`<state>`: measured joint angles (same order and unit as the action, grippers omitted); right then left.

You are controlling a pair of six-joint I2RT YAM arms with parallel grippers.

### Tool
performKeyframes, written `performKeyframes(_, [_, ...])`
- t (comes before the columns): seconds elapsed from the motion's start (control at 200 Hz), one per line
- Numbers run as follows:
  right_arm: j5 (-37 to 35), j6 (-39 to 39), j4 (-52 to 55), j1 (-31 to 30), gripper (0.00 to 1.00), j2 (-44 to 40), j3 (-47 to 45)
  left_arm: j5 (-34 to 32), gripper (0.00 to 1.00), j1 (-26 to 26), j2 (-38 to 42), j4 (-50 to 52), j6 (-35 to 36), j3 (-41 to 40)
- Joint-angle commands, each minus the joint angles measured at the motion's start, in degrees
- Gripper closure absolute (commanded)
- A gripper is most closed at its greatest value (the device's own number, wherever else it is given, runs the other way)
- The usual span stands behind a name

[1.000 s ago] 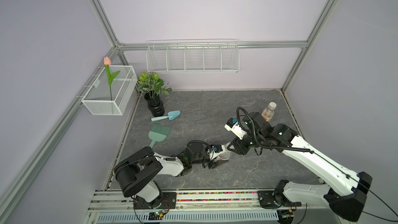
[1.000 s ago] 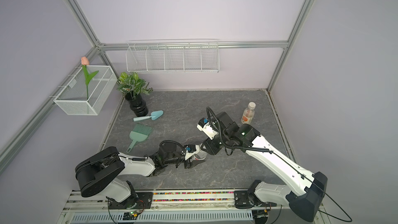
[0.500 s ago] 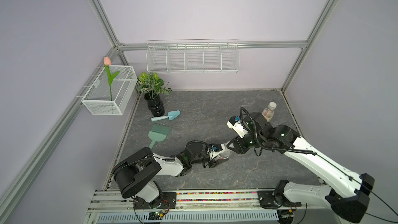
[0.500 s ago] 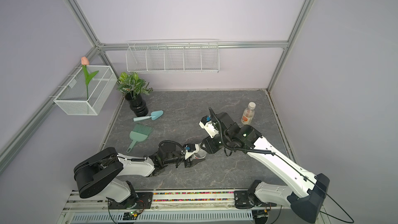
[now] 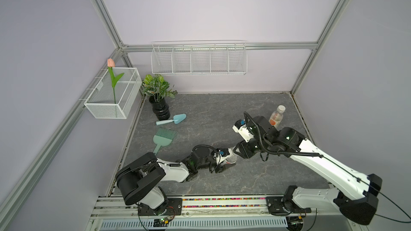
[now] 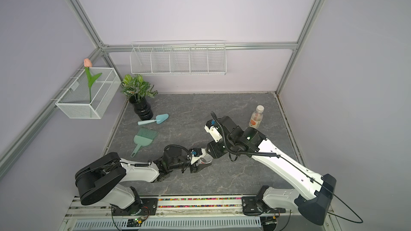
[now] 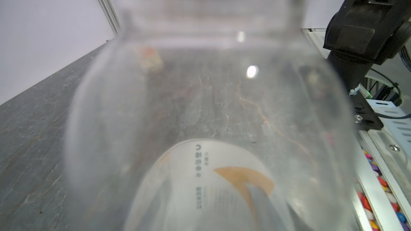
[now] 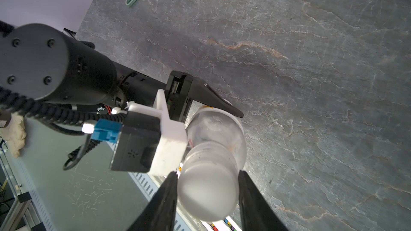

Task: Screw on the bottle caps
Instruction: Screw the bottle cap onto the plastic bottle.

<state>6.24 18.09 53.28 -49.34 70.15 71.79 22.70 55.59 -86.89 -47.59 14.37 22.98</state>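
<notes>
Bottle cap (image 8: 206,194) sat on the neck, gripped from both sides!
Right fingers (image 8: 162,203) clamped the white cap; left fingers (image 8: 211,98) gripped the clear bottle (image 8: 216,130) toward the surface's (image 8: 311,85) front.

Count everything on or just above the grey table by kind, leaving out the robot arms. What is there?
Bottles: 2
Caps: 2
Vase with plant: 1
Trowel: 1
Brush: 1
Total: 7

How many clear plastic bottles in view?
2. One clear plastic bottle stands far right; the other bottle is front centre, left end effector gripping its body, right end effector its white cap.
</notes>
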Motion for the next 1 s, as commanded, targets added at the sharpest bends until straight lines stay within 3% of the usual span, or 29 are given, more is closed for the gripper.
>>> performKeyframes(0.0, [0.2,2.1,3.7,-1.1,0.55,1.4,0.5,-0.6,0.40,0.1,1.5,-3.1,0.0,2.0])
performKeyframes(0.495, [-0.6,4.6,2.9,-1.5,0.48,-1.1,2.1,-2.1,0.40,0.2,2.6,-3.1,-0.1,1.7])
performKeyframes(0.76, [0.0,4.9,2.5,-1.5,0.32,-4.1,2.5,-2.8,0.40,0.2,2.8,-3.6,-0.4,1.3])
performKeyframes(1.0, [-2.1,2.5,-2.9,-1.5,0.26,-11.1,0.0,-4.2,0.40,0.2,5.3,-6.1,-2.4,0.4])
